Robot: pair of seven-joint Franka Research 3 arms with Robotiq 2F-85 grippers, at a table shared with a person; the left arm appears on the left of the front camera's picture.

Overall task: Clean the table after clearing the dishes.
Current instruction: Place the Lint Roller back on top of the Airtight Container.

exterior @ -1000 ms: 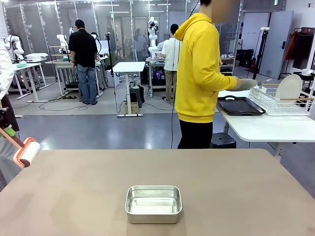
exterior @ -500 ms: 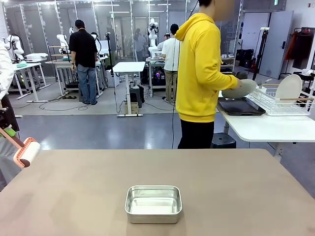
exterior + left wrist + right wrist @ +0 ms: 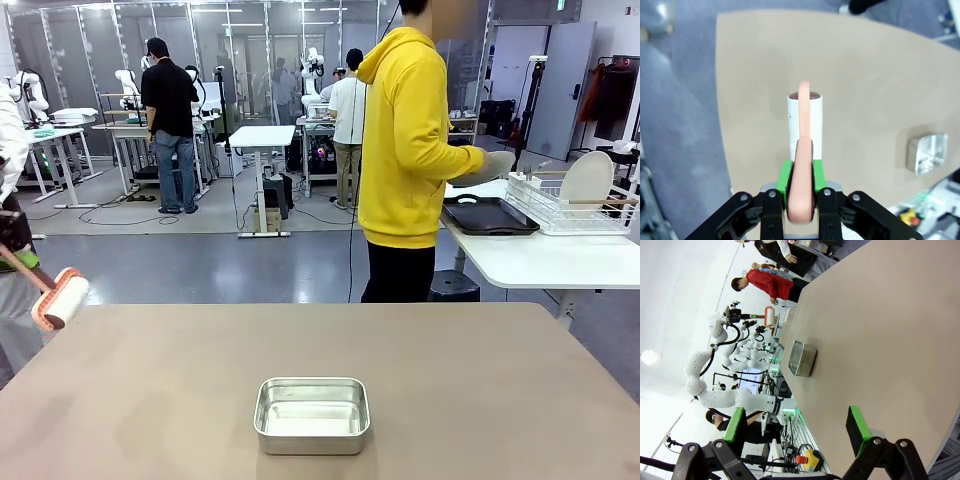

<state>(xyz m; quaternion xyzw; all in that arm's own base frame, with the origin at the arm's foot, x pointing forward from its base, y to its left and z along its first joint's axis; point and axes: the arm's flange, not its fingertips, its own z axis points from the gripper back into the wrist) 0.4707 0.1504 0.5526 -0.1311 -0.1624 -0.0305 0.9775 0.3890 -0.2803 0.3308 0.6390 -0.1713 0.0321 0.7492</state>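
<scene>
Two grippers: your left gripper [image 3: 800,210] pinches a roller's [image 3: 804,125] pink handle above the table [image 3: 450,380] edge; your right gripper [image 3: 797,432] is spread, an empty pan [image 3: 312,414] lying well beyond it.

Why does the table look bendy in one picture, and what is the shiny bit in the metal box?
Left wrist view: the wide lens curves the table edge, and the roller close up looks soft. Front view: ceiling light glares off the steel pan floor.
</scene>
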